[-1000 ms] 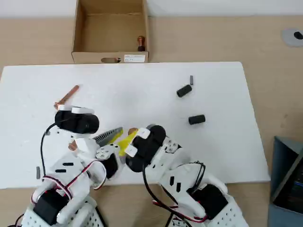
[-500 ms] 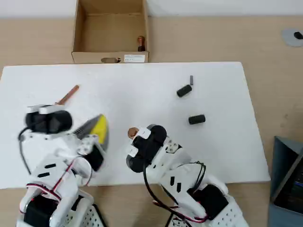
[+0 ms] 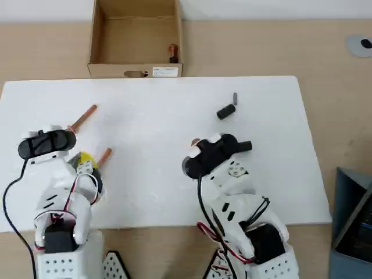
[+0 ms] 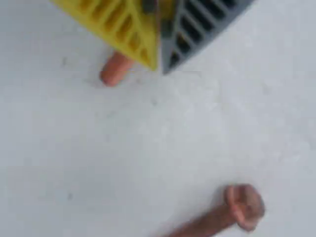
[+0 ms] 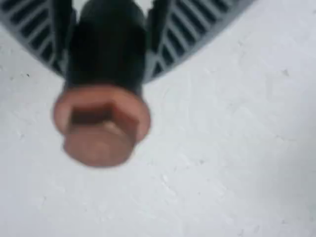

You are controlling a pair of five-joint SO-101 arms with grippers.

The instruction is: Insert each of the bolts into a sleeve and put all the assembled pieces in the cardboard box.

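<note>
My right gripper (image 3: 197, 147) (image 5: 106, 59) is shut on a black sleeve (image 5: 106, 47) with a copper bolt (image 5: 101, 123) in it, the bolt head sticking out past the fingertips, just above the white mat. My left gripper (image 3: 85, 161) (image 4: 160, 49) hangs over the mat's left side, its yellow and grey fingers closed together. A loose copper bolt (image 3: 104, 156) (image 4: 116, 69) lies right beside the yellow finger. A second bolt (image 3: 84, 117) (image 4: 239, 207) lies a little farther off. One black sleeve (image 3: 226, 111) lies free; another sleeve (image 3: 244, 146) is next to my right arm.
The cardboard box (image 3: 102, 40) stands at the back left, beyond the mat, with one assembled piece (image 3: 172, 53) in its right corner. A small grey pin (image 3: 235, 98) lies near the free sleeve. A dark bin (image 3: 351, 221) stands off the mat at the right.
My left gripper has drawn away from the right one and swung left over the loose bolts. My right gripper has carried the sleeved bolt to the right, up to the nearer sleeve.
</note>
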